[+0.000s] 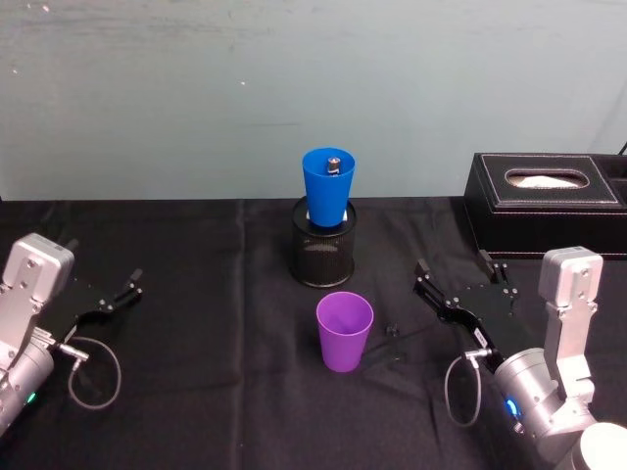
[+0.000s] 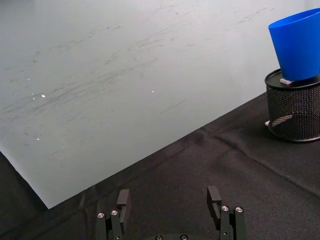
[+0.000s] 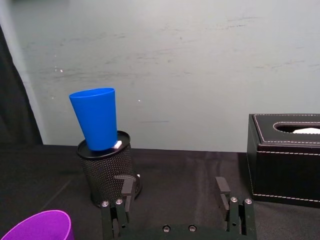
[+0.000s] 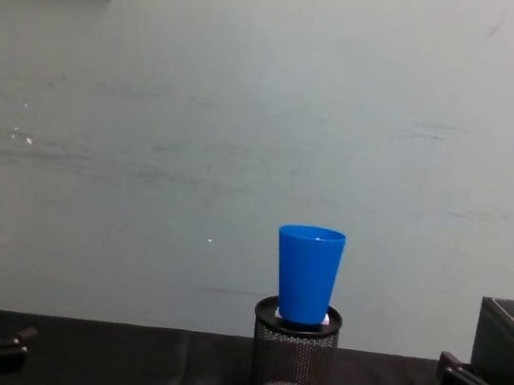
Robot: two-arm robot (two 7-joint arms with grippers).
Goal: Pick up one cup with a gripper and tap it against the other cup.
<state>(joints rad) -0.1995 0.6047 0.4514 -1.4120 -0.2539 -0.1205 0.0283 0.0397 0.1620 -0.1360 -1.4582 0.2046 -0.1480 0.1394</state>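
Purple plastic tumbler is seen upright on the black-draped surface, just in front of the black wire-mesh holder, on which the blue tumbler is seated. Right claw is held released beside the purple tumbler, apart from it. Left claw is parked released at the surface's left. A black tissue box is placed behind the right claw.

No readable text anywhere (no labels either).

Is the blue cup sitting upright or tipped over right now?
Upright, mouth up. The blue cup stands with its narrow base on top of the black mesh holder, leaning slightly, and its open rim faces up in the head view.
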